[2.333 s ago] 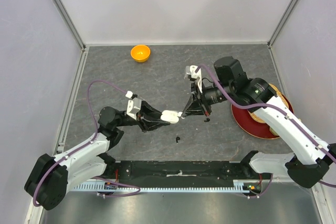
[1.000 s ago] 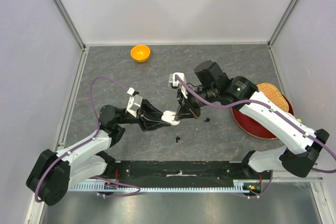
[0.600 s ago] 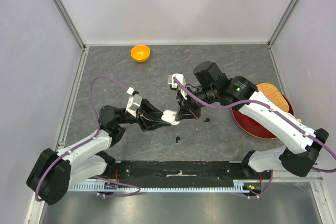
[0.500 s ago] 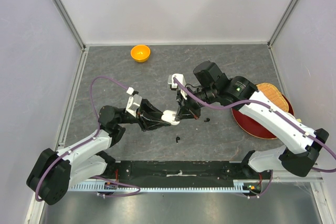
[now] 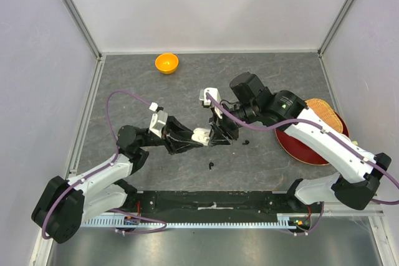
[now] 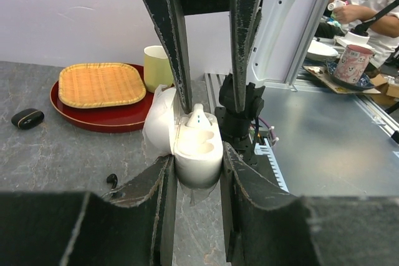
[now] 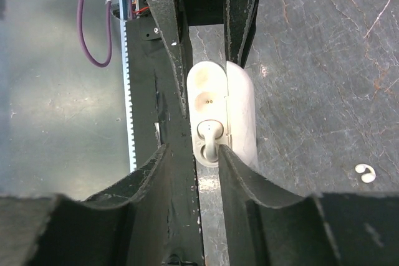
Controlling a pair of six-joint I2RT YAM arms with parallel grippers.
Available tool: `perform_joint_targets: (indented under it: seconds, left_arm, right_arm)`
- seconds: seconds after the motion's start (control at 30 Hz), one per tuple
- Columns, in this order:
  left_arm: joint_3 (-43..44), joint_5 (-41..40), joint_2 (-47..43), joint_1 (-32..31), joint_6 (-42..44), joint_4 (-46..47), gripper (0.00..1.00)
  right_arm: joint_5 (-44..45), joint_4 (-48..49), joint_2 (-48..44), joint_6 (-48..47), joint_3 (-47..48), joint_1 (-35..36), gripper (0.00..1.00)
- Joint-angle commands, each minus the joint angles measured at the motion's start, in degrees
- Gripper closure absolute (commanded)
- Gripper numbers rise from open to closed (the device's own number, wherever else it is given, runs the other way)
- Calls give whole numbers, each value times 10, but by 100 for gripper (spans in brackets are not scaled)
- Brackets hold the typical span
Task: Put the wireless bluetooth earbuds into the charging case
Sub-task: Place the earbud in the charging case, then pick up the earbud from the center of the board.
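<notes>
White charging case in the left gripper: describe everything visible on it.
The glossy white plastic charging case is clamped by its body between the fingers of the left gripper, lid hinged open. One white earbud sits in one socket; the other socket is empty. The open fingers of the right gripper straddle it.

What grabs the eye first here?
At centre, the left fingers clamp an open white charging case with one white earbud seated, the other slot empty. The right fingers straddle that earbud, slightly parted. A black earbud lies loose nearer the arm bases.
</notes>
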Motion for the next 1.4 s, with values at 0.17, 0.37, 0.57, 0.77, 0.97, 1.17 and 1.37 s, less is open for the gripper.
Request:
perform_joint_targets:
  seconds: [0.17,0.37,0.57,0.77,0.97,1.17,1.37]
  left_arm:
    - [2,0,-3,-3,3,25,98]
    - [-8,-22,-18,-3,33,-14,98]
    - [-12,-36,-32,-3,59,-46,98]
    - [-12,-36,-40,-3,59,-54,98]
    - [-17,-36,-63,-3,64,-73,98]
    - [-25,-45,-102,-3,76,-112,98]
    - [-39,-59,-138,-3,82,-144,98]
  right_arm:
    - [38,65,-45,17,23,0,46]
    - [85,149,-112,50,-10,0,25]
    - [227,209,-157,110,-48,-5,21]
    - [288,236,-158,164,-98,-76,24]
    - [131,291,-125,227,-177,-268,28]
    - [95,288,8,265,-200,-312,32]
    - [110,283,121,292,-211,-312,39]
